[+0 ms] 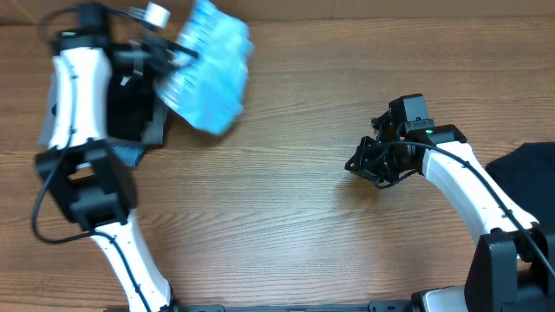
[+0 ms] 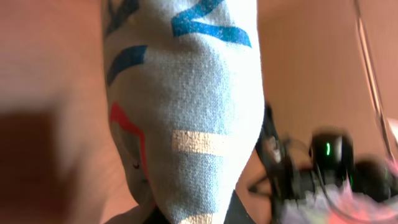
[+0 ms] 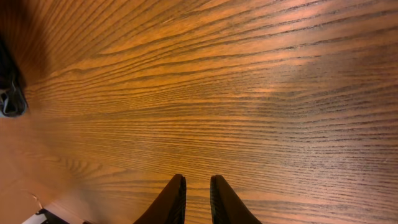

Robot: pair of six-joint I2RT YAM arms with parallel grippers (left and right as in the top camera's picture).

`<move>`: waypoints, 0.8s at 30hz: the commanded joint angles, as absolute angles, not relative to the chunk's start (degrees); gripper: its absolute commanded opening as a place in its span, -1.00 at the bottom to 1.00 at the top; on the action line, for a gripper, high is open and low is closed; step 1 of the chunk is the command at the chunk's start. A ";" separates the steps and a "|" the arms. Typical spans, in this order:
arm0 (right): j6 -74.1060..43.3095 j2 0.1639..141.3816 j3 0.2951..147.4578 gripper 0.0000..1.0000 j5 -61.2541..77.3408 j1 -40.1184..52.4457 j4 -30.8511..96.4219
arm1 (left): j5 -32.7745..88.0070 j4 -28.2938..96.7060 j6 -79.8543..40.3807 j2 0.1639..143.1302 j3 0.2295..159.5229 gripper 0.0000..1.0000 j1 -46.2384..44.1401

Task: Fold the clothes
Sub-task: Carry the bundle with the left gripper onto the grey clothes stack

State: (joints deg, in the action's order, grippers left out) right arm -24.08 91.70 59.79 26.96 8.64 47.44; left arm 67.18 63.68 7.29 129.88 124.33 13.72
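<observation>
The clothes in hand are a light sky-blue shirt [image 1: 208, 74] with blue, red and pale printed marks, hanging blurred above the table's far left. My left gripper [image 1: 169, 54] is shut on its upper edge. In the left wrist view the shirt [image 2: 193, 106] fills the middle and its cloth runs down into the gripper [image 2: 194, 219] at the bottom edge. My right gripper [image 1: 357, 165] hovers over bare wood right of centre. Its fingers [image 3: 171, 202] stand a narrow gap apart with nothing between them; the gripper [image 3: 198, 186] points at the tabletop.
A black piece [image 1: 130, 104] lies under the left arm with a bluish piece [image 1: 134, 156] beside it. Another black garment [image 1: 529, 165] lies at the right edge. The wooden table [image 1: 286, 225] stretches between the arms. The left wrist view shows the right arm [image 2: 326, 155].
</observation>
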 commanded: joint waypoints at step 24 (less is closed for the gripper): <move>-23.99 90.74 60.07 -0.62 26.59 8.60 46.17 | 48.05 50.81 -46.46 123.59 133.69 -0.91 26.94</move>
